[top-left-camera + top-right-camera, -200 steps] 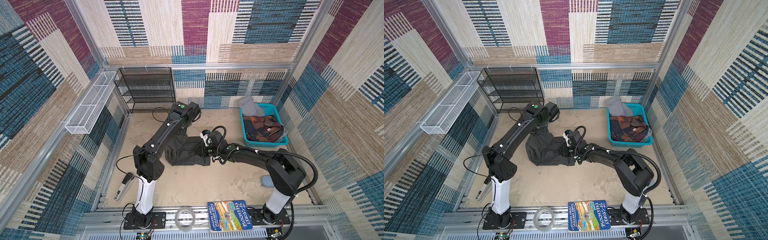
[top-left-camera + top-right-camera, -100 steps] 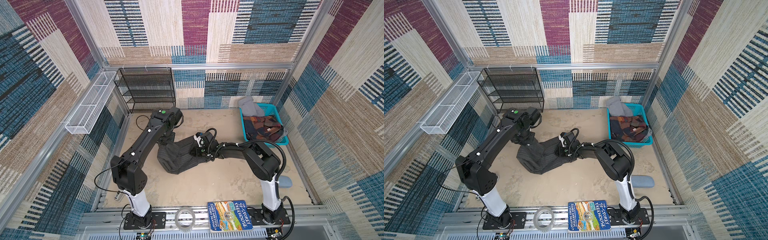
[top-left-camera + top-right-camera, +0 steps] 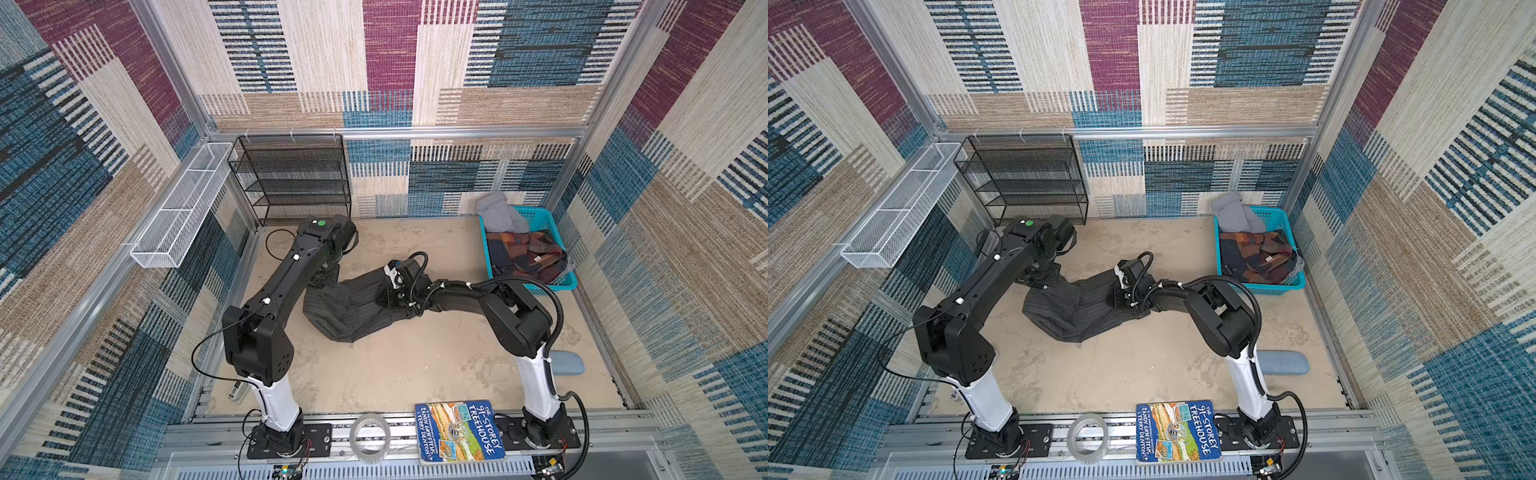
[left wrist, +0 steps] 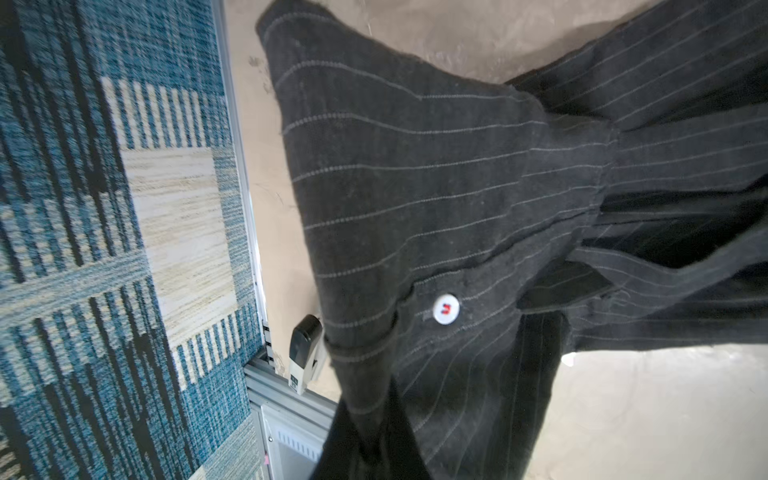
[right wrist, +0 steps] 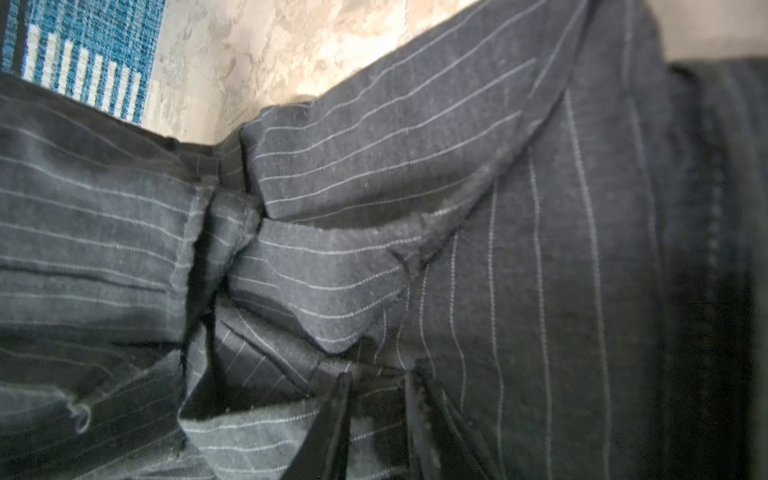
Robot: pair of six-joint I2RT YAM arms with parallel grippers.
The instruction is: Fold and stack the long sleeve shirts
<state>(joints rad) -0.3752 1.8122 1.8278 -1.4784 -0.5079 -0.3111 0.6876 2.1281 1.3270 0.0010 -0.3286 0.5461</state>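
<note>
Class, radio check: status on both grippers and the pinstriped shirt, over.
Left gripper shut on pinstriped shirt. Right gripper shut on it too. Shirt crumpled, unfolded. Basket apart, not obstructing.

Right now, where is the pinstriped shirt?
In both top views the shirt lies crumpled left of centre on the table, in front of the wire rack, left of the blue basket.

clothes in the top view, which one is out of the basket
The charcoal pinstriped shirt, lying crumpled on the table. The grey garment is draped over the teal basket at its back rim, and the patchwork garment lies inside it.
</note>
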